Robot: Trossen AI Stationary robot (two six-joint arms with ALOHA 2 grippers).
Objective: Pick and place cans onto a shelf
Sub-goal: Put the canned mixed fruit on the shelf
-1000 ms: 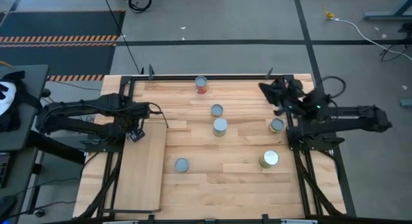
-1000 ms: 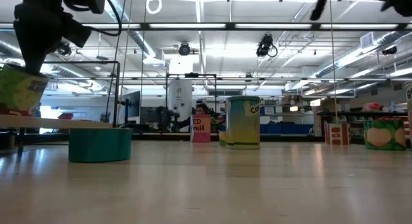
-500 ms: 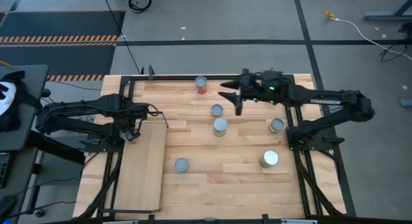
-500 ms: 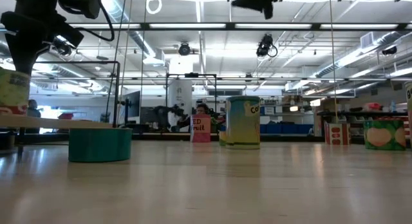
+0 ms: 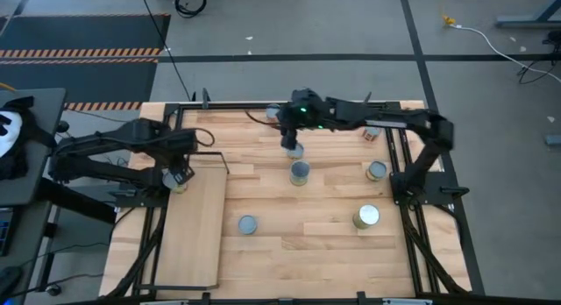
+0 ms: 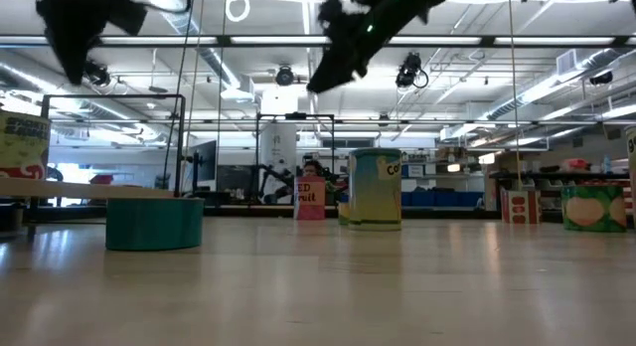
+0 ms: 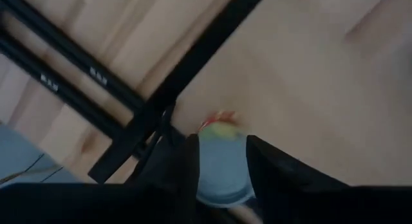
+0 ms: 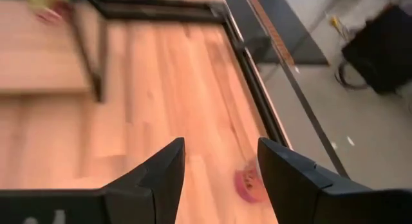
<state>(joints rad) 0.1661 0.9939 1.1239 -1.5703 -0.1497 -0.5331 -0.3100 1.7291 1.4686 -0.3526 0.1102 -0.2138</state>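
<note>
Eight cans can be counted from above, though some only in part. One can [image 5: 177, 182] stands on the far corner of the shelf [image 5: 195, 244], the pale board with a thin black frame at the left side of the table [image 5: 333, 248]. The left gripper [image 5: 178, 167] hangs just above this can and half covers it; in the left wrist view the lid [image 7: 222, 182] shows between the two dark fingers [image 7: 180, 166], which stand apart beside the can, and I cannot tell if they touch it.

The right gripper [image 5: 290, 137] reaches across the far middle of the table. Its fingers [image 8: 161, 172] are apart with nothing between them. Under it one can [image 5: 294, 151] is partly hidden, and the red can [image 5: 273, 112] at the far edge and another farther right are partly covered by the arm.

Four more cans stand free on the planks: one in the middle [image 5: 300, 171], one at the right [image 5: 377, 171], a wider one [image 5: 365, 216] nearer, and a low one [image 5: 247, 224] beside the shelf. Their labels are too small to read.
</note>
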